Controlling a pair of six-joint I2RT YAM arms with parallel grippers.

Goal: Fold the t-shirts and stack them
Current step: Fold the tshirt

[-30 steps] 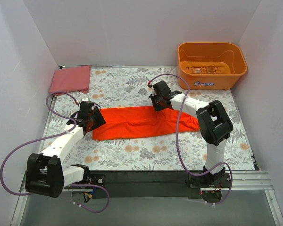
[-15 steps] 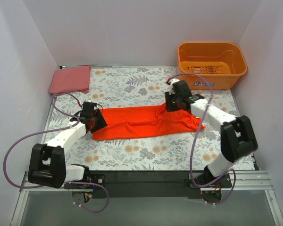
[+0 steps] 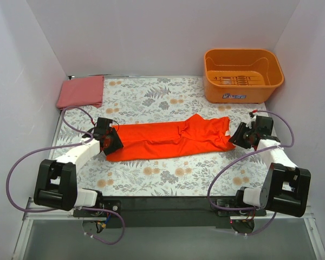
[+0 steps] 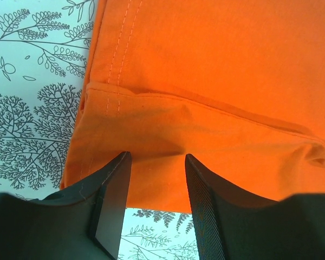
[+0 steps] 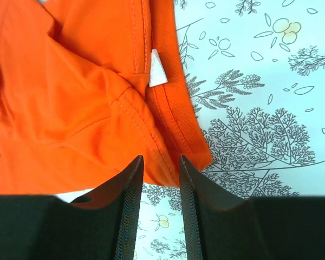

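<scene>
The vivid orange-red t-shirt lies as a long band across the middle of the flowered table. My left gripper is at its left end, low over the hem, open. In the left wrist view the shirt's end covers most of the frame and its near edge lies in the gap of the gripper. My right gripper is at the right end, open. The right wrist view shows the collar with a white label just ahead of the gripper. The duller pinkish-red t-shirt lies folded at the back left.
An orange plastic tub stands at the back right corner. White walls close the table on the left, back and right. The flowered cloth runs bare between the shirt and the arm bases.
My right gripper has let go of the shirt's middle, opened and swung right and nearer to the collar end. The shirt's right part now lies bunched. The left gripper barely moved.
</scene>
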